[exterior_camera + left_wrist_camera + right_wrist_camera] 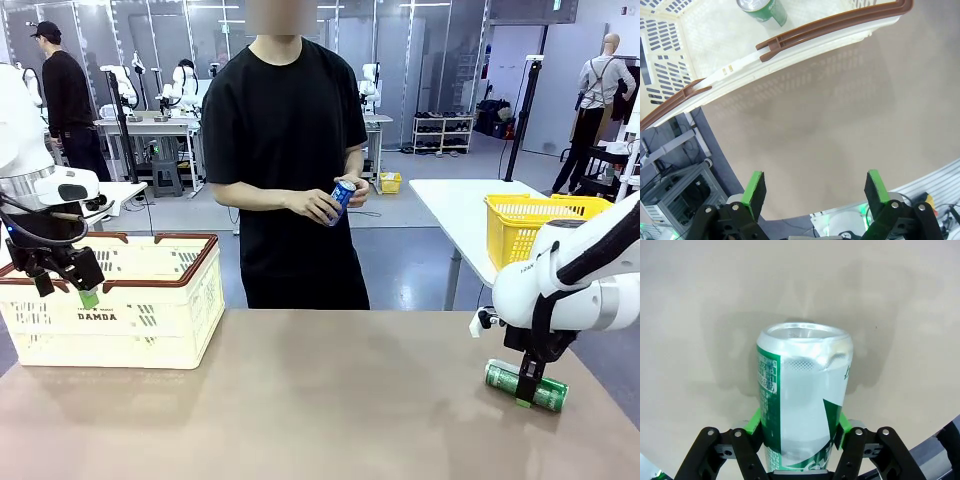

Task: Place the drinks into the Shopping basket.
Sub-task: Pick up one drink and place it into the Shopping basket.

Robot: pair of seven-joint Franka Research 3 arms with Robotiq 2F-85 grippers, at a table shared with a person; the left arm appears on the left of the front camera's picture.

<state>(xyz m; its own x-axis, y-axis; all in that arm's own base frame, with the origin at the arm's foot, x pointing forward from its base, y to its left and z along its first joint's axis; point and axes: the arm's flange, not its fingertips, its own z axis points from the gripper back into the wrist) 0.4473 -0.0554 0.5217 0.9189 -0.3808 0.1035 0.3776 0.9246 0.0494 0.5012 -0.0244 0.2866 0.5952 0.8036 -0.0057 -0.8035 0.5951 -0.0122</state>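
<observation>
Right fingers (754, 424) pinching green can (802, 405) between them, can lying on table (685, 300)

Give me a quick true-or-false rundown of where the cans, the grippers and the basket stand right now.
1. The right gripper is shut on a lying green can on the table. True.
2. The left gripper holds a can. False: it is open and empty, near the rim of the Shopping basket.
3. The person's hand holds a blue can. True.
4. The Shopping basket has no cans in it. False: a second green can is already inside it.
</observation>
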